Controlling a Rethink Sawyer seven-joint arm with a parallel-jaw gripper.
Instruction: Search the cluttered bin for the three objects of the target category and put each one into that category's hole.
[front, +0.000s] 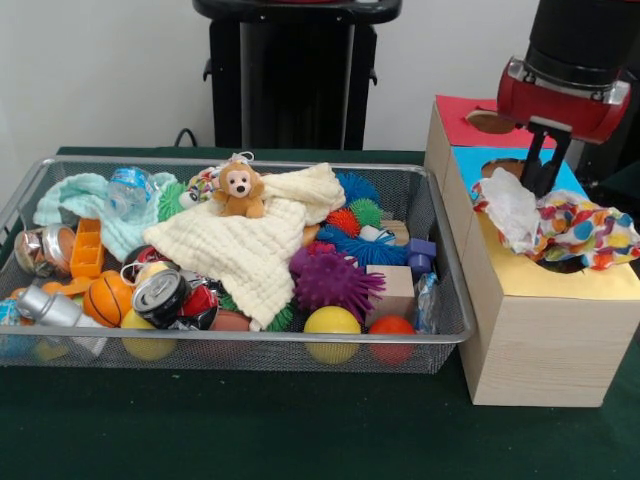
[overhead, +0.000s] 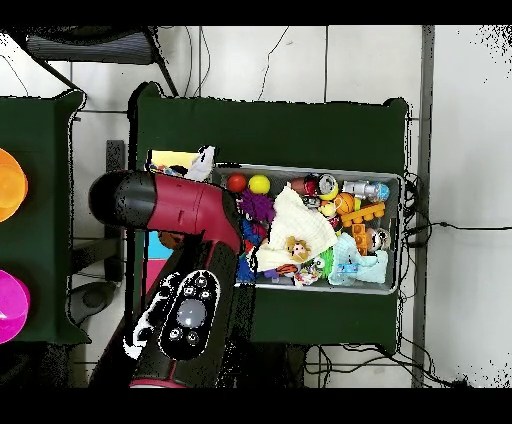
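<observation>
Crinkly spotted bag (front: 585, 228) hangs pinched in the claw (front: 540, 183) over the wooden box (front: 540, 330)'s yellow hole: delivery step; next, releasing it squarely above that opening.

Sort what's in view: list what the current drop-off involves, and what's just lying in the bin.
In play: gripper, polka-dot cloth, wooden hole box.

Lying about: monkey plush, cream cloth, purple spiky ball, basketball, crushed can.

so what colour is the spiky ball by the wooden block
Purple; the spiky ball shows best in the front view.
</observation>
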